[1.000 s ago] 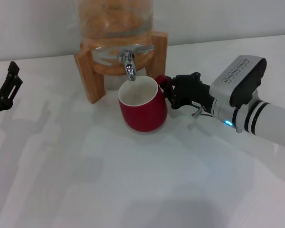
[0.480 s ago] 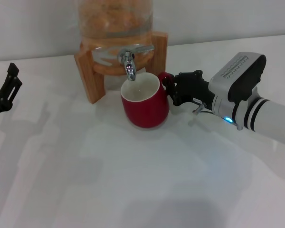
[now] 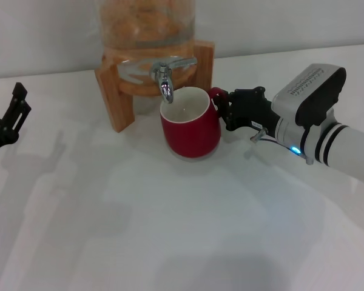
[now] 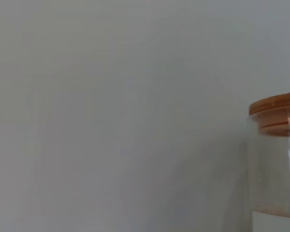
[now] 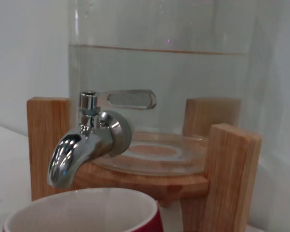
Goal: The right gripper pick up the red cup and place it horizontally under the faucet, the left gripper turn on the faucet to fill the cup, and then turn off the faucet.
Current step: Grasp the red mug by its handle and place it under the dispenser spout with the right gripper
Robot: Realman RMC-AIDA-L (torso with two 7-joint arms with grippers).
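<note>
Right gripper [image 3: 221, 109]: black claw, closed on the small loop handle of the red cup [image 3: 190, 130]. I read the handle grip as deliberate: it leaves the cup's mouth unobstructed and keeps the arm clear of the stand. Arm reaches in from my right, low over the table [image 3: 170, 230].

Red cup: upright, base apparently on or just above the table; I cannot tell which. White interior looks empty. Its open mouth sits beneath the faucet [image 3: 165, 82], with the spout tip over the rim on the left side rather than over the centre. In the right wrist view the rim [image 5: 82, 212] lies directly below the chrome spout [image 5: 82, 145], apart from it, not touching.

Faucet: chrome spigot, flat lever handle [image 5: 130, 99] lying level along the jar wall; no water running, so I judge it shut.

Glass jar [image 5: 159, 72]: holds clear liquid to a visible line, seated in the wooden stand [image 3: 112, 91], which lifts the spout high enough for a cup to fit under.

Left gripper [image 3: 6, 118]: 1 unit, parked at the far left edge of the table, well apart from the faucet; I cannot tell how its fingers stand. Its wrist view shows only wall and part of the jar with its wooden lid [image 4: 275, 104].

Status, my judgement: placement nearly complete; the lever is not yet touched.
</note>
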